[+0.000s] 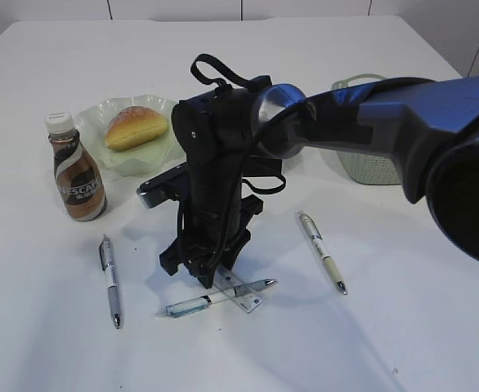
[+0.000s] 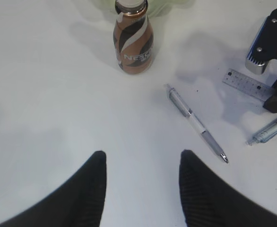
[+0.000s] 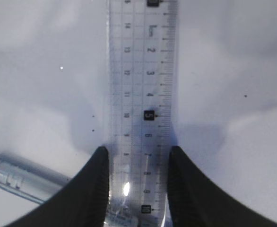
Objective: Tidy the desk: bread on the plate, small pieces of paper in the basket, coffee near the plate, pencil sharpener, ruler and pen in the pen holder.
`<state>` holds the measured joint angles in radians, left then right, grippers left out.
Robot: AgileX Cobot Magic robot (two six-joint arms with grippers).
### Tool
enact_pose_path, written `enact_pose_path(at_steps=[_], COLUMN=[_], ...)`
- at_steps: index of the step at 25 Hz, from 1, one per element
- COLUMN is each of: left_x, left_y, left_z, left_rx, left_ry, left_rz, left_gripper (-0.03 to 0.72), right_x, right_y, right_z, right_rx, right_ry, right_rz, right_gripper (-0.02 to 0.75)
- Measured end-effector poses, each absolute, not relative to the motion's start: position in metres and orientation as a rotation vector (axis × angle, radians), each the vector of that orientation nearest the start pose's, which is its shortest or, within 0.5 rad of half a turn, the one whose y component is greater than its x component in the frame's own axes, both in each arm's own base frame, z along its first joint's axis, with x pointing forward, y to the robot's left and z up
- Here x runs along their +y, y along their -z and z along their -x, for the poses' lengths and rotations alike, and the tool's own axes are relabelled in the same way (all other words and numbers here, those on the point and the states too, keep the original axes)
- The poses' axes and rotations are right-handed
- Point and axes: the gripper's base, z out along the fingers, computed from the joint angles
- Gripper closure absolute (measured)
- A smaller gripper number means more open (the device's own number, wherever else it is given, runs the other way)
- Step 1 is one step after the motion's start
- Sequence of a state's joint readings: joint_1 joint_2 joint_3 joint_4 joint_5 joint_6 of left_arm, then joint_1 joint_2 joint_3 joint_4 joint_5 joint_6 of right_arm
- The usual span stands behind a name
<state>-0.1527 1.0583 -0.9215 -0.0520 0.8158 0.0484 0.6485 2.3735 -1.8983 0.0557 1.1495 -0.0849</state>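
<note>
Where the exterior view looks down across the white table [image 1: 43,343], the right gripper [image 1: 215,273] is seen lowered over a clear ruler [image 1: 243,296], which is crossed by a translucent blue pen [image 1: 211,300]. A silver pen [image 1: 110,279] lies to the left and a white pen [image 1: 322,251] to the right. Bread [image 1: 136,126] is seen on the pale green plate [image 1: 113,159], with the coffee bottle [image 1: 74,168] standing upright just beside it. A green basket [image 1: 369,167] is partly hidden behind the arm.

Seen from the left wrist, the left gripper [image 2: 141,189] is held above bare table with its fingers [image 2: 89,189] parted about halfway and nothing between them. The coffee bottle [image 2: 133,40], silver pen [image 2: 195,123] and ruler [image 2: 247,84] lie ahead.

Seen from the right wrist, the ruler [image 3: 141,94] runs lengthwise between the right gripper's fingers [image 3: 93,189], which are set close against its two long edges. Whether the ruler is actually gripped cannot be told. The blue pen [image 3: 25,179] is seen lying at lower left, passing toward the ruler.
</note>
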Motion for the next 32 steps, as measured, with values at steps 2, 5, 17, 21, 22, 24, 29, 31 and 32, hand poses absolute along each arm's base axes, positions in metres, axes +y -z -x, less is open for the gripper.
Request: enact_pose_path(at_steps=[2,5,17,21,22,24,29,31,32], left_x=[-0.035,-0.035,-0.035,-0.035,-0.035,-0.035,-0.035,-0.035,-0.035], left_y=[-0.328,-0.328,-0.328,-0.328,-0.328,-0.328,-0.328,-0.328,-0.328], left_z=[-0.203,-0.203,-0.203,-0.203,-0.203,-0.203,-0.203,-0.203,-0.203], left_rx=[2.428,2.428,2.428,2.428,2.428,2.428,2.428,2.428,2.426], left_ry=[0.109,0.109,0.109,0.109,0.109,0.109,0.109,0.109,0.109], left_rz=[-0.218,-0.218,-0.218,-0.218,-0.218,-0.218,-0.218,-0.218,-0.218], left_gripper=[0.341,0.341,0.328,0.319,0.326,0.334,0.34,0.34,0.34], right_x=[0.29,0.289,0.289,0.295,0.297,0.297,0.297,0.296,0.296], right_y=[-0.126,-0.126,-0.134,-0.15,-0.156,-0.158,-0.17,-0.185,-0.185], right_z=[-0.374,-0.374,-0.374,-0.382,-0.384,-0.386,-0.385,-0.383,-0.383], right_rx=[2.927,2.929,2.95,2.891,2.872,2.861,2.84,2.812,2.812], right_ry=[-0.091,-0.09,-0.073,-0.097,-0.105,-0.11,-0.119,-0.131,-0.131], right_rz=[1.088,1.088,1.103,1.085,1.079,1.075,1.068,1.059,1.059], right_gripper=[0.442,0.442,0.442,0.442,0.442,0.442,0.442,0.442,0.442])
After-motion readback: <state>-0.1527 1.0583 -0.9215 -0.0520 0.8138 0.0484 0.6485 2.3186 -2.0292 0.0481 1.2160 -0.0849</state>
